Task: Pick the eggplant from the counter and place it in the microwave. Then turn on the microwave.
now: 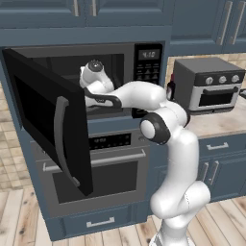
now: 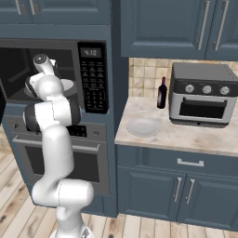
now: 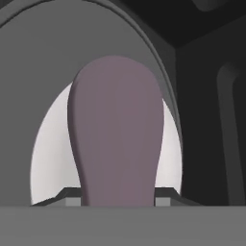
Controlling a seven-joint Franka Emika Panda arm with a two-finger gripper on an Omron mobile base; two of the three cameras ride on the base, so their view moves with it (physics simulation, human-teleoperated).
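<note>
One arm: reaches from the base into the open microwave [image 1: 144, 62] cavity.
Hand [image 3: 117, 201]: closed on the eggplant [image 3: 116, 129], gripping it at its lower end between the two tips.
Eggplant position: inside the microwave, held above a white plate on the grey turntable [image 3: 48, 144]; contact with the plate cannot be told.
Microwave door [image 1: 48, 120]: swung wide open to the left.
Desk [image 2: 186, 132]: carries a plate [image 2: 143, 126], a dark red bottle [image 2: 161, 93] and a grey toaster oven [image 2: 202, 95].
</note>
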